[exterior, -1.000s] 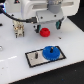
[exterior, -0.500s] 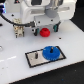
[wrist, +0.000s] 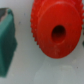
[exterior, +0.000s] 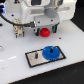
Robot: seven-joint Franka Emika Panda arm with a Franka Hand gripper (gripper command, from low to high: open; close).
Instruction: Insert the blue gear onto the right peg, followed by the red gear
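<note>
The blue gear (exterior: 50, 52) lies flat on the right end of the grey, black-rimmed plate (exterior: 33, 60), around the right peg, which shows through its centre hole. The plate's left pin (exterior: 36, 55) stands bare. The red gear (exterior: 45, 33) rests on the white table behind the plate. My gripper (exterior: 45, 28) hangs directly over it. In the wrist view the red gear (wrist: 55, 30) and its centre hole fill the picture. A teal finger (wrist: 6, 40) stands apart from its rim, so the gripper looks open around the gear.
A small beige and metal fixture (exterior: 19, 31) stands on the table at the exterior view's left of the red gear. A black cable (exterior: 10, 20) passes in front of it. The table's near edge runs along the front.
My gripper has come down a little over the red gear. The blue gear and the plate have not moved.
</note>
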